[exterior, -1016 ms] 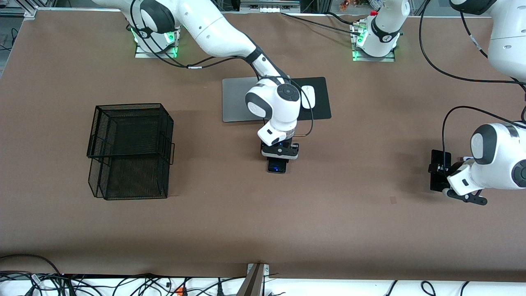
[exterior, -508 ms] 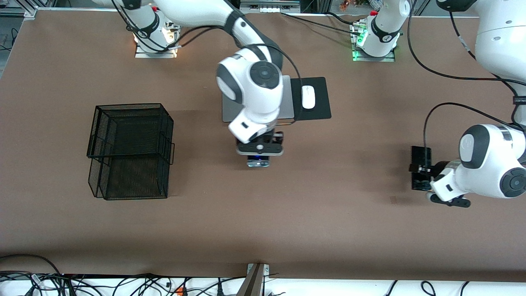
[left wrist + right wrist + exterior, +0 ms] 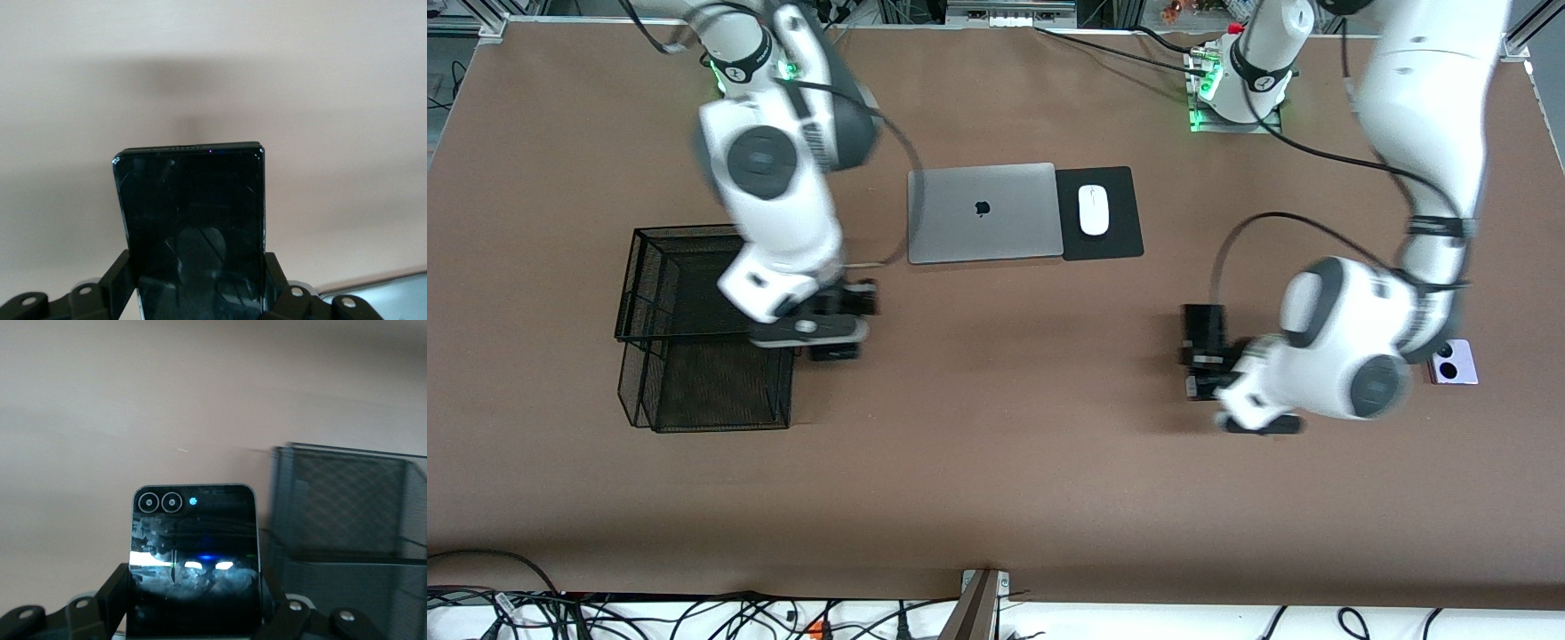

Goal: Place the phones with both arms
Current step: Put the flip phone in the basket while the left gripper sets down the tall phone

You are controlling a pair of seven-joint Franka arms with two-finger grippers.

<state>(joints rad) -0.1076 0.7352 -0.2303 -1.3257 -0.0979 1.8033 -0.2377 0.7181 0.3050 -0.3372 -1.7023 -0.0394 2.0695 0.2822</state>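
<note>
Both arms motion-blurred; mesh basket [image 3: 694, 267] partly hidden under the right arm.

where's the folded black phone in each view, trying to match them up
Front view: folded black phone in the right pincer, over the table beside the black mesh basket.
Left wrist view: not in it.
Right wrist view: centre bottom, between the pincer's fingers.
Shared landmark: the mesh basket.

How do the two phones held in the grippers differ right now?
The folded black phone in the right gripper is squarish with two round lenses; the slim black phone in the left gripper is longer and plain-faced. The folded one hangs beside the mesh basket; the slim one is over bare table. Both are dark, glossy, and gripped by their edges.
</note>
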